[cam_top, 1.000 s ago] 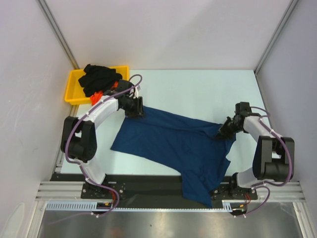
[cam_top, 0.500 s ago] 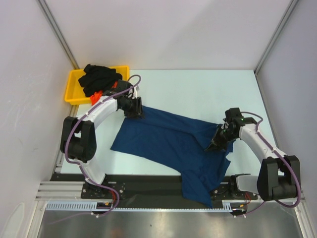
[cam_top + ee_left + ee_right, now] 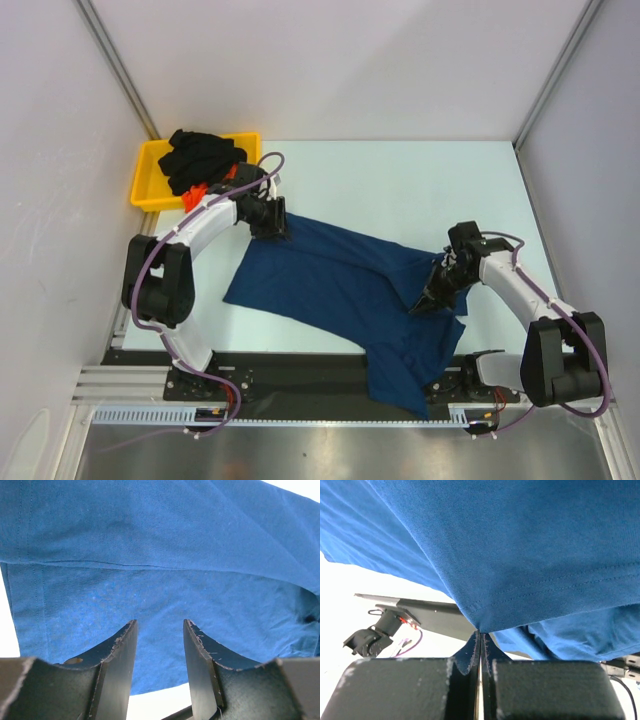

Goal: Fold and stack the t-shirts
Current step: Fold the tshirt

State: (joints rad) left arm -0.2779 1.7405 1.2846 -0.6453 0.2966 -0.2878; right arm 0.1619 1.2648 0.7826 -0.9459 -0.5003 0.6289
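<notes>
Top view: the navy t-shirt (image 3: 340,290) lay spread across frame centre, one end draped off the near edge of the table (image 3: 420,180) (lower centre).

Left wrist view: the left gripper (image 3: 159,625) stood parted above the cloth, holding nothing.

Right wrist view: the right gripper (image 3: 479,635) was pinched on the hem. So thin a bite could slip under drag.

Bright, even light from above; the white table (image 3: 400,180) gives mild glare, shadows faint and soft. The overhead view is sharp (walls (image 3: 60,150) lean outward at the edges). In both wrist views the table behind the shirt (image 3: 160,555) blows out white.
</notes>
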